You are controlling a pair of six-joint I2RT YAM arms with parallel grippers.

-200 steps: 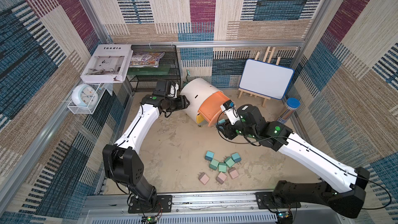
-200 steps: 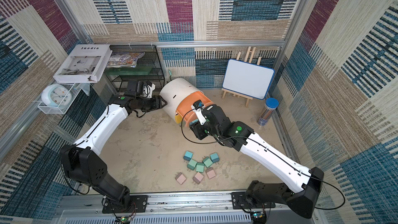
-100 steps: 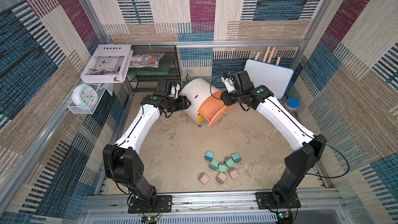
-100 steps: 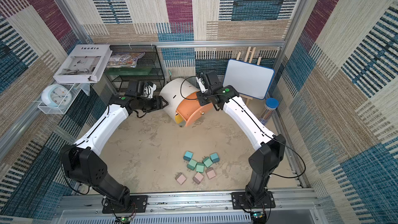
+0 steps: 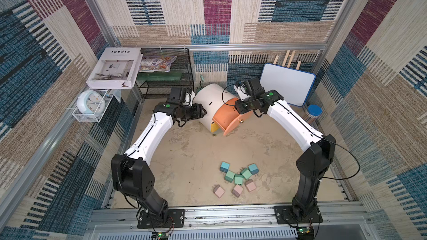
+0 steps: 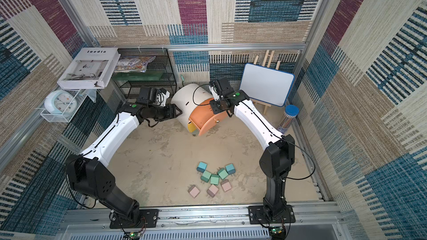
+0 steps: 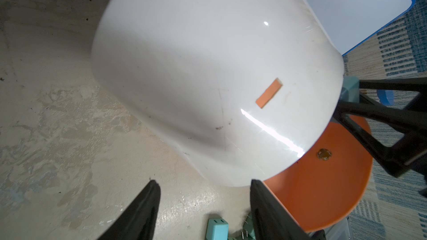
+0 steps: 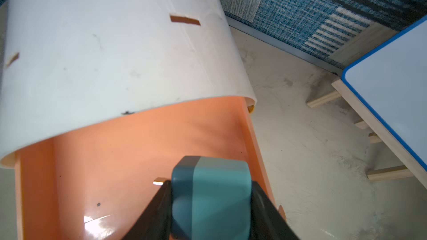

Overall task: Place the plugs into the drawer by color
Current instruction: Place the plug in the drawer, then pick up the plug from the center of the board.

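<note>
The drawer cabinet [image 5: 211, 99] [image 6: 186, 96] is a white barrel with its peach top drawer [image 5: 231, 121] [image 6: 205, 121] pulled out. My right gripper [image 8: 211, 185] [image 5: 240, 110] hangs over that open drawer, shut on a light blue plug [image 8: 215, 195]. My left gripper [image 7: 202, 183] [image 5: 202, 111] stands open and empty against the cabinet's white side [image 7: 208, 77]. On the floor nearer the front lie the other plugs: two blue [image 5: 224, 166] [image 5: 253, 168], three green [image 5: 239, 179] and three pink [image 5: 237, 190]. The same cluster [image 6: 213, 178] shows in both top views.
A black wire-mesh shelf [image 5: 166, 75] carries a white book [image 5: 115, 68] at the back left. Beside it a clock [image 5: 91, 101] sits in a white basket. A whiteboard easel [image 5: 286, 84] and a blue-lidded jar [image 5: 314, 110] stand at the back right.
My right arm has swung from in front of the drawer to above it from behind, carrying the blue plug. The left arm and the floor plugs have stayed put.
</note>
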